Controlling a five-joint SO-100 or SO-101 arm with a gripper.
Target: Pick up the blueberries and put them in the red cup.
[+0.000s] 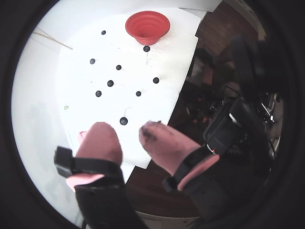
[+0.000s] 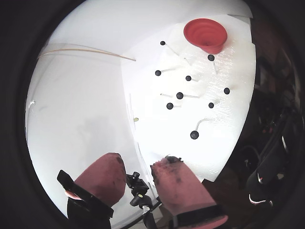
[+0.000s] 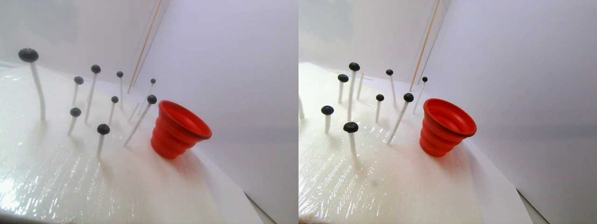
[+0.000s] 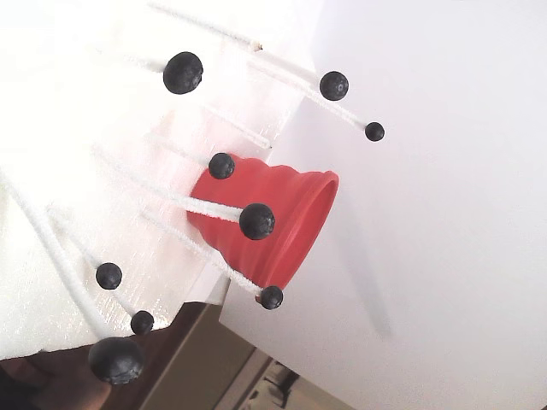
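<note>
Several blueberries [image 1: 110, 83] sit on the tips of thin white sticks stuck in a white foam block [image 1: 167, 57]. In the stereo pair view they stand at different heights [image 3: 103, 129]. The red cup [image 1: 147, 26] stands on the block's far end, tilted in the stereo pair view [image 3: 177, 130] and seen from the side in the fixed view [image 4: 295, 222]. My gripper [image 1: 126, 129] has pink-covered fingers, smudged dark at the tips, and is open with nothing between them. The nearest blueberry [image 1: 124, 120] lies just beyond the gap. In another wrist view, the gripper [image 2: 140, 160] hangs short of that berry [image 2: 194, 135].
A thin wooden stick [image 2: 86, 51] leans across the white backdrop at the left. Past the foam's right edge is dark floor with black equipment [image 1: 228, 119]. A small black clamp mount [image 2: 138, 188] shows below the fingers.
</note>
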